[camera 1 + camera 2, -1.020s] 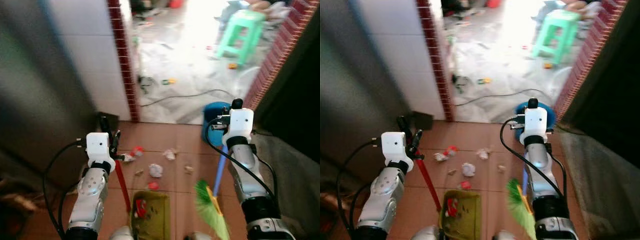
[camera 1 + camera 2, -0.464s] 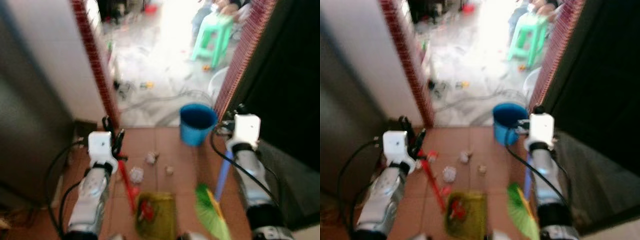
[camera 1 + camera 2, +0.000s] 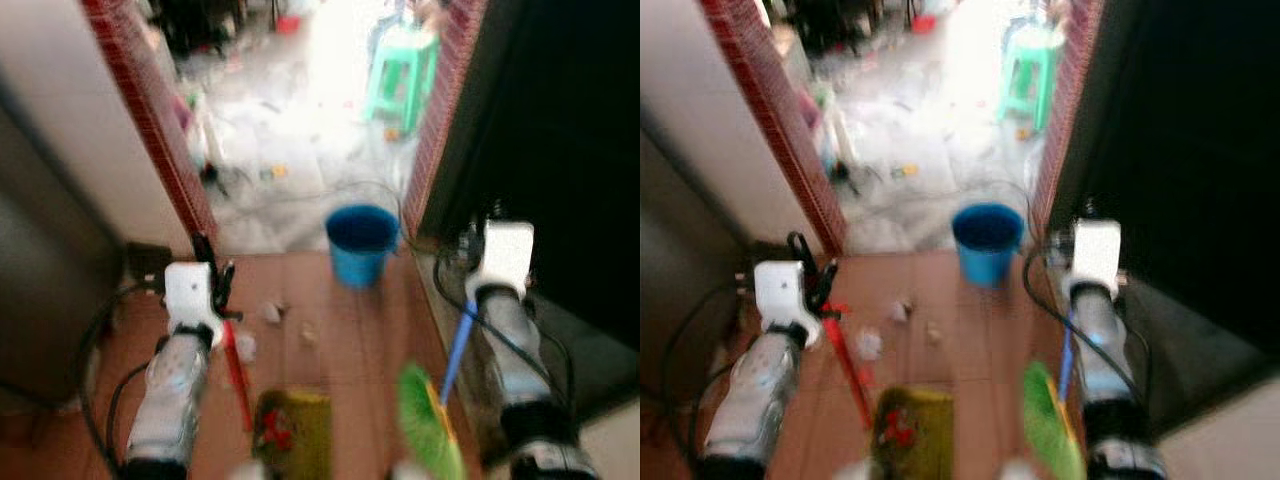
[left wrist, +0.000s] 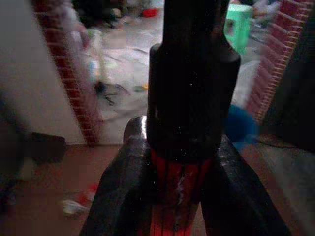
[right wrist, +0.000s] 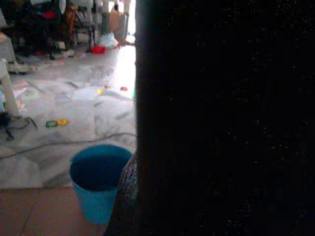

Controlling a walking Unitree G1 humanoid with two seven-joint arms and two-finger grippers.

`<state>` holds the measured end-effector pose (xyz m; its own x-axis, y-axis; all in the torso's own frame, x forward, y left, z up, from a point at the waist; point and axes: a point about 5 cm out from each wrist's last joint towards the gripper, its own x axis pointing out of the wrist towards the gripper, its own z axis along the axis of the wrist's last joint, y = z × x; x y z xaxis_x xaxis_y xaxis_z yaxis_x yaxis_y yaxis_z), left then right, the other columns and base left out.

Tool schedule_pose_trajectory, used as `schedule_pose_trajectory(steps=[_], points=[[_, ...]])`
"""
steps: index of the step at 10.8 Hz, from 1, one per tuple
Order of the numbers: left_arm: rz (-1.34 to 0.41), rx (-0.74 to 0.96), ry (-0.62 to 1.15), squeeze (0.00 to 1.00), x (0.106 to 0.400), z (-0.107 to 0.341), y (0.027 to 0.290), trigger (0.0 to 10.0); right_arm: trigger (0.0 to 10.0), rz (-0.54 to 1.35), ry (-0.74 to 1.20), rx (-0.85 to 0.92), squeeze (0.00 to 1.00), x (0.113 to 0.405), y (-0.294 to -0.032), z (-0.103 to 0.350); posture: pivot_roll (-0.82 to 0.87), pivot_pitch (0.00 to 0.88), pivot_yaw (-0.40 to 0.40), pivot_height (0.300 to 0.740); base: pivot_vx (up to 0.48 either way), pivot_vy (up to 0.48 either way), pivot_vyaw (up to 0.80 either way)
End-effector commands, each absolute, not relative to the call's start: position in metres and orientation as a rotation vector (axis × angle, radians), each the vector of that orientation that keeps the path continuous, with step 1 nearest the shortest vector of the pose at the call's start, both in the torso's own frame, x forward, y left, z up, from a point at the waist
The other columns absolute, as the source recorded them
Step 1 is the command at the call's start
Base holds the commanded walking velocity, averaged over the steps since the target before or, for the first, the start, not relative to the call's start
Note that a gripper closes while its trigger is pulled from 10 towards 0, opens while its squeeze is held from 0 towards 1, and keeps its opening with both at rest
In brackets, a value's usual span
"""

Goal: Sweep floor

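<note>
My left gripper (image 3: 214, 285) is shut on the red handle (image 3: 237, 375) of an olive dustpan (image 3: 295, 440), which hangs low in front of me with red scraps in it. In the left wrist view both fingers (image 4: 118, 196) clamp that red handle (image 4: 177, 196). On my right, the right gripper (image 3: 480, 235) is shut on the blue handle (image 3: 456, 345) of a broom, whose green bristles (image 3: 428, 425) hang near the floor. Crumpled paper scraps (image 3: 270, 312) lie on the brown tiles ahead of the dustpan. The eye views are blurred.
A blue bucket (image 3: 361, 240) stands in the doorway ahead. A brick-edged white wall (image 3: 150, 110) is on the left, a dark door (image 3: 560, 130) on the right. Beyond lie a littered pale floor, a cable and a green stool (image 3: 400, 75).
The whole view has shifted as the camera moved, so the bucket now sits near the middle and the scraps lie further left. Both grippers keep their hold.
</note>
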<state>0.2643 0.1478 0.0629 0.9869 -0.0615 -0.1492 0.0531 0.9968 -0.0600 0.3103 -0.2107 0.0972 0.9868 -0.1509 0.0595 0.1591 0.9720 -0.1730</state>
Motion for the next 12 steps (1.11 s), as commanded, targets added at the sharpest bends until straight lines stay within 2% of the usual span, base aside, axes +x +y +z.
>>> schedule_pose_trajectory(steps=[1,7,10,12], points=[[-0.042,-0.072,0.083,0.0,0.271,0.078,0.154,10.0,10.0,-0.14,-0.08,-0.198,0.0,0.314,-0.208,0.105,-0.05,0.0,0.066,0.74,0.0,0.0,0.0],[0.001,-0.083,0.049,0.0,0.274,0.086,0.164,10.0,10.0,-0.135,-0.061,-0.213,0.0,0.31,-0.213,0.1,-0.05,0.0,0.033,0.74,0.0,0.0,0.0],[0.01,-0.058,-0.039,0.0,0.286,0.111,0.178,10.0,10.0,-0.062,-0.069,-0.247,0.0,0.319,-0.194,0.104,-0.06,0.0,0.016,0.74,0.0,0.0,0.0],[0.036,-0.062,-0.037,0.0,0.286,0.114,0.186,10.0,10.0,-0.056,-0.052,-0.212,0.0,0.322,-0.188,0.1,-0.04,0.0,0.032,0.74,0.0,0.0,0.0]])
